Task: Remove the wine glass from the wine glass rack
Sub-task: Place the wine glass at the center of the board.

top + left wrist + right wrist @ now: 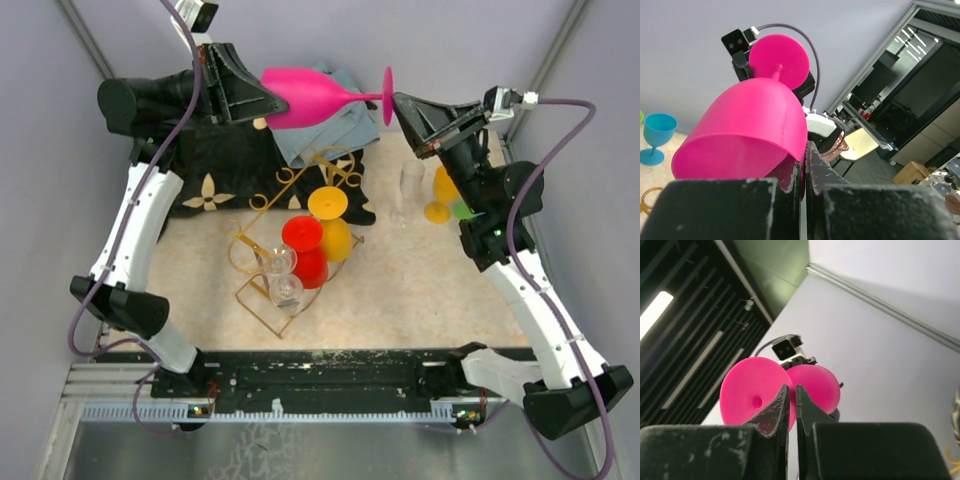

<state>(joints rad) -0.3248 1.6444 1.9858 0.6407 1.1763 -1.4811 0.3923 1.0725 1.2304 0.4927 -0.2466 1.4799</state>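
A pink wine glass [315,97] lies on its side in the air at the back of the table, clear of the gold wire wine glass rack [258,314]. My left gripper [272,103] is shut on the bowl's rim. In the left wrist view one finger is inside the bowl [750,130] and the other outside, with the gripper [806,150] at the rim. My right gripper [398,105] is shut on the edge of the round foot [387,95]. In the right wrist view the gripper [792,390] pinches the foot [750,390].
On the rack hang a red glass [305,245], a yellow glass [333,215] and two clear glasses [280,262]. A black patterned cloth [215,170] and a grey-blue cloth [335,130] lie behind. A clear glass [408,190] and an orange glass [440,195] stand right. A blue glass [657,135] shows in the left wrist view.
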